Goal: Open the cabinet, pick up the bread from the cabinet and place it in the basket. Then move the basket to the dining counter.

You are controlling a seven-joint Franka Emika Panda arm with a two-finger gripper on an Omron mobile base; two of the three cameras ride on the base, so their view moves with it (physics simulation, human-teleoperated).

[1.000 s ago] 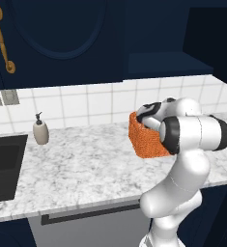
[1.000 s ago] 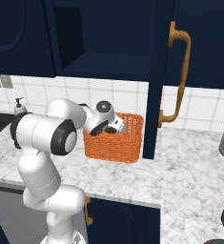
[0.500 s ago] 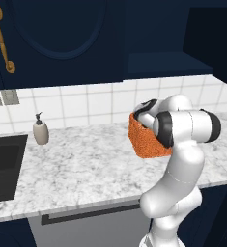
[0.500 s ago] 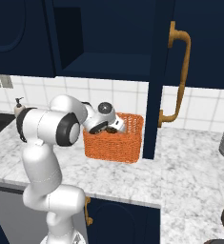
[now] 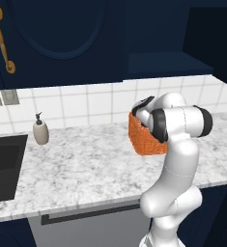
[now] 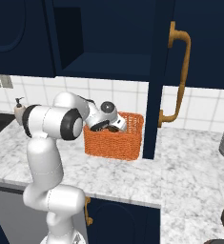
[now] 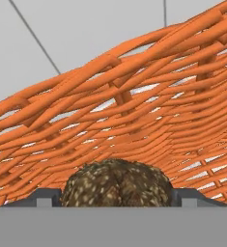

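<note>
Soap dispenser [image 5: 40, 131] beside black sink [image 5: 4, 164] — white tile backsplash [image 5: 86, 103].

One orange basket [image 6: 114, 139] sits on the marble counter [image 6: 185, 167], and one speckled bread [image 7: 118, 185] shows inside it. There's one soap dispenser [image 5: 40, 130], one black sink [image 5: 4, 165]. Three gold cabinet handles [image 6: 177, 78] [image 5: 2, 38] are on view.

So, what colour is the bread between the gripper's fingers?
The bread is dark brown with pale speckles, clearest in the hand view.

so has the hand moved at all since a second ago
Yes. In the right base view the hand has shifted a little, with the bread between its fingers.
</note>
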